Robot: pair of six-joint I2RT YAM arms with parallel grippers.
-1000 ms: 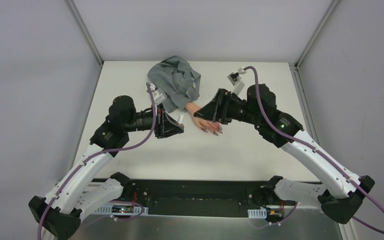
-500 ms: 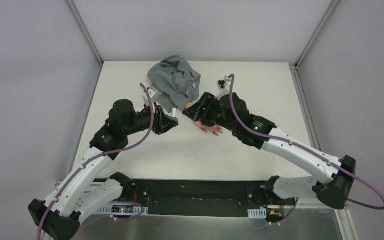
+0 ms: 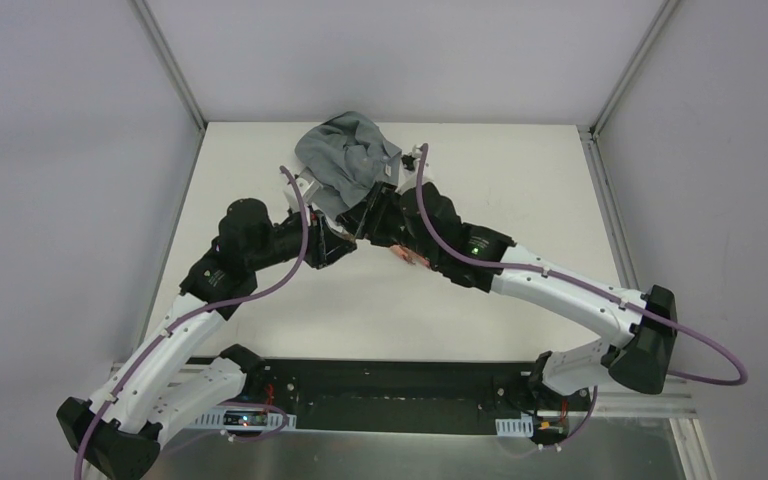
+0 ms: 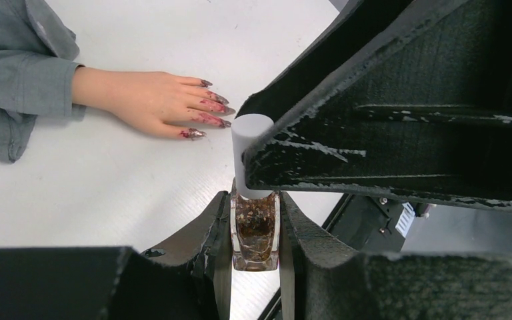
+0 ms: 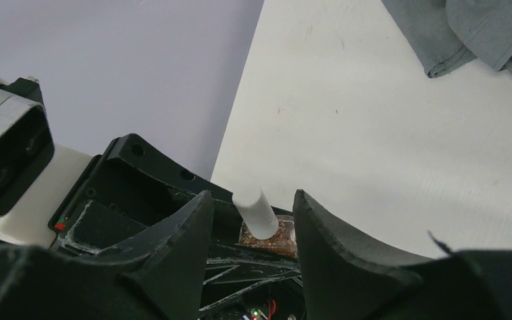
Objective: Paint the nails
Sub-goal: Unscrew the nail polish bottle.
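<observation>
the nails (image 4: 213,101) of the fake hand (image 4: 140,97) are seen already smeared with dark purplish-red polish, unevenly, so part of the painting is judged done, though how many nails are fully covered cannot be told. the fake hand is laid palm down on the white table (image 4: 107,193), its grey sleeve (image 4: 13,73) at the far side, the nails pointed toward the robot and set near, but apart from, the polish bottle (image 4: 255,237). the bottle is gripped upright by its glass body between the closed fingers of the left gripper (image 4: 255,207). the white cap (image 4: 250,143) is bracketed by the right gripper (image 5: 252,200), whose fingers are spread with a little gap seen on either side in the right wrist view, so nothing is judged to be held there yet. what is left is taken to be another cap grasp, a fresh load of polish and further strokes. compared with a second ago, the right arm has been swung leftward from above the fake hand to the bottle; the left gripper has been shifted only slightly, and in the top view the fake hand is now mostly hidden beneath the right arm.
</observation>
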